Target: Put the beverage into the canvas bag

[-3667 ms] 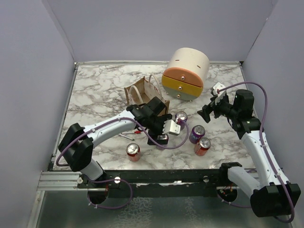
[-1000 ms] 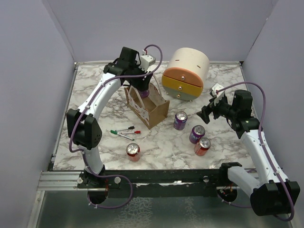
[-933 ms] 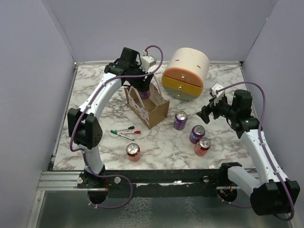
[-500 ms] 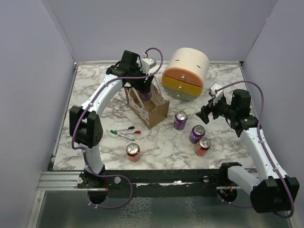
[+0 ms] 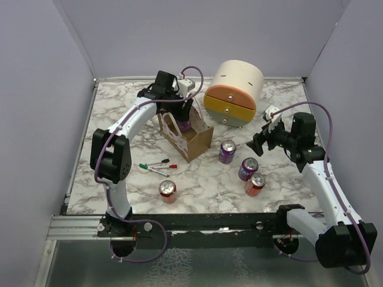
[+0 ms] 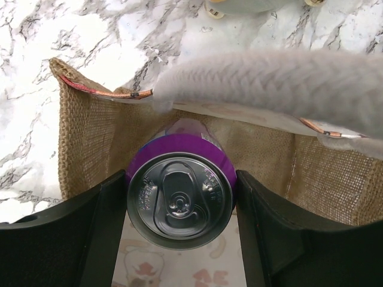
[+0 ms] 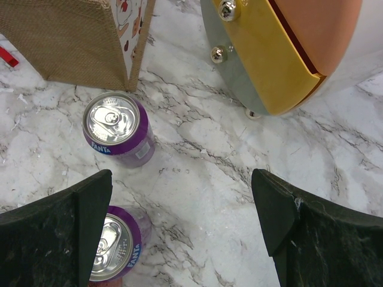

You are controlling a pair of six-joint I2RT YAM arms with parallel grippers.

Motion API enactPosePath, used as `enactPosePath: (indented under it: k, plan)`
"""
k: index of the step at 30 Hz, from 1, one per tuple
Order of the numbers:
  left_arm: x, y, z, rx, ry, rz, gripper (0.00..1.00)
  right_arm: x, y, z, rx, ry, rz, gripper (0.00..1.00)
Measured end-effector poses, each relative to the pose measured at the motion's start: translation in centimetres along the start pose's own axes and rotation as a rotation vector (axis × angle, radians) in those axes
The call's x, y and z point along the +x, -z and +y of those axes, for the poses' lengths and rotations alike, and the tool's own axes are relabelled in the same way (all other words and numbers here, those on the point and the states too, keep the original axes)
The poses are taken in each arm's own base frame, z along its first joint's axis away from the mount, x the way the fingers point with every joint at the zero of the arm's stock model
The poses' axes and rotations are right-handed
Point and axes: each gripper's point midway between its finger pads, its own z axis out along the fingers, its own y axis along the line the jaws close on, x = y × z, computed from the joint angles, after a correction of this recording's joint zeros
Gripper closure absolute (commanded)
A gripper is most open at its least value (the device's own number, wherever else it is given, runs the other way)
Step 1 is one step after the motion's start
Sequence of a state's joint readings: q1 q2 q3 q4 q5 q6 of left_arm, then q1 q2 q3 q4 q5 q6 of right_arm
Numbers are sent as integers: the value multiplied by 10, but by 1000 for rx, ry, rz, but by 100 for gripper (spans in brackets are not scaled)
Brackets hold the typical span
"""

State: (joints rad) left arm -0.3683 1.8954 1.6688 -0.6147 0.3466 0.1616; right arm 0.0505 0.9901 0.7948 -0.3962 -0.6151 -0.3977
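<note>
Canvas bag [image 5: 197, 143] upright on the counter [image 5: 203, 179]. Purple can [image 6: 181, 197] stands in its mouth, burlap walls on either side, a pale handle [image 6: 269, 84] crossing above. My left tool [image 5: 184, 119] is clamped on that can, a finger at each flank. My right tool [image 7: 179, 221] gapes wide, holding nothing, above a purple Fanta can [image 7: 116, 131].

Left gripper [image 5: 184, 115] moves purple can [image 6: 179, 200] from mid desk [image 5: 119, 122] up to canvas bag [image 5: 196, 142], now sinking lower into its open top.
</note>
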Motion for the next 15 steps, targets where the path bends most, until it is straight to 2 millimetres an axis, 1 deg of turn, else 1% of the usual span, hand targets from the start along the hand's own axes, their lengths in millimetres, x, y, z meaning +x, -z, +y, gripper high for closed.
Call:
enactPosePath:
  k: [6, 15]
  plan:
    - [5, -8, 4, -16, 24, -11, 100, 0, 0, 0, 0, 0, 0, 0]
    - [0, -16, 14, -57, 22, -35, 100, 0, 0, 0, -1, 0, 0, 0]
